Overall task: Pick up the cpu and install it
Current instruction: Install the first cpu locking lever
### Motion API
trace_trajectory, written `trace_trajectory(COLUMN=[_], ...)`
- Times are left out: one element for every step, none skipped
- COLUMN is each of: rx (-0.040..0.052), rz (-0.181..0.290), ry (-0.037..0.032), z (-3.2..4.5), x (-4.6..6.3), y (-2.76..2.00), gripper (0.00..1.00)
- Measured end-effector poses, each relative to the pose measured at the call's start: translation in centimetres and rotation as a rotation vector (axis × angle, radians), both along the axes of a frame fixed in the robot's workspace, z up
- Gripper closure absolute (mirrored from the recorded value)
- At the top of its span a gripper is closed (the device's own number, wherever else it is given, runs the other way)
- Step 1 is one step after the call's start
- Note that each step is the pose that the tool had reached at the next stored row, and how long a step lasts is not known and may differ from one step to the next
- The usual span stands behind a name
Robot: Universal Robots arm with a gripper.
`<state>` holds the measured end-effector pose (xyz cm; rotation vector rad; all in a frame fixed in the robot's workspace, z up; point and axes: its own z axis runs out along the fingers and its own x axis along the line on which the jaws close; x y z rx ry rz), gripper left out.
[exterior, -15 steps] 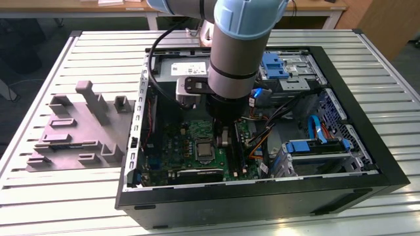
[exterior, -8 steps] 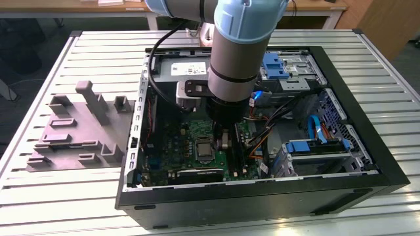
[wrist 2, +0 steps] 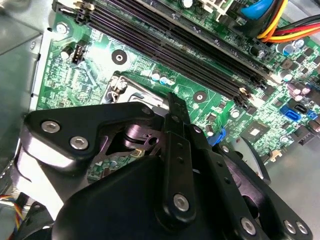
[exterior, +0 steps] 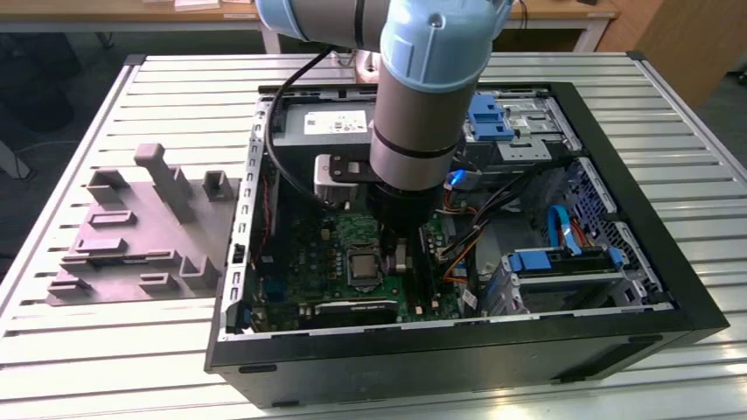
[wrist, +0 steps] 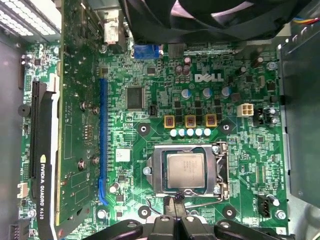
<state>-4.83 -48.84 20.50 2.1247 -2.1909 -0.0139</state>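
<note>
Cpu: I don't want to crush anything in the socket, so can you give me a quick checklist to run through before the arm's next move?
1. Cpu in socket: ok. In the first wrist view the cpu lies inside the socket frame.
2. Cpu square with frame: ok. Its edges run parallel to the frame.
3. Gripper off the cpu: ok. The gripper is at the socket's edge, not over the chip.
4. Lever latched: cannot tell.
5. Cables free of the arm: cannot tell. They run close by, on the exterior view's right.
</note>
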Motion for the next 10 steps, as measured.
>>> trace_trajectory(rx=[-0.0002, -0.0003, -0.0003, -0.0002, -0.0002, -0.0002, -0.0002, -0.0002, -0.0002, 0.0], rz=[0.001, 0.002, 0.003, 0.004, 0.005, 0.006, 0.007, 0.008, 0.009, 0.01], ry=[-0.0001, -0.0001, -0.0001, -0.0001, -0.0001, -0.0001, -0.0001, -0.0001, -0.0001, -0.0001], z=[-0.01, -0.02, -0.04, -0.07, -0.1, -0.14, -0.2, -0.31, -0.43, -0.56], x=[0.0, 0.0, 0.01, 0.0, 0.01, 0.0, 0.0, 0.0, 0.0, 0.0], y=[-0.05, -0.09, -0.14, -0.2, -0.27, -0.32, -0.35, -0.36, -0.37, -0.37], gripper=[0.89, 0.89, 0.89, 0.89, 0.89, 0.89, 0.89, 0.89, 0.89, 0.89])
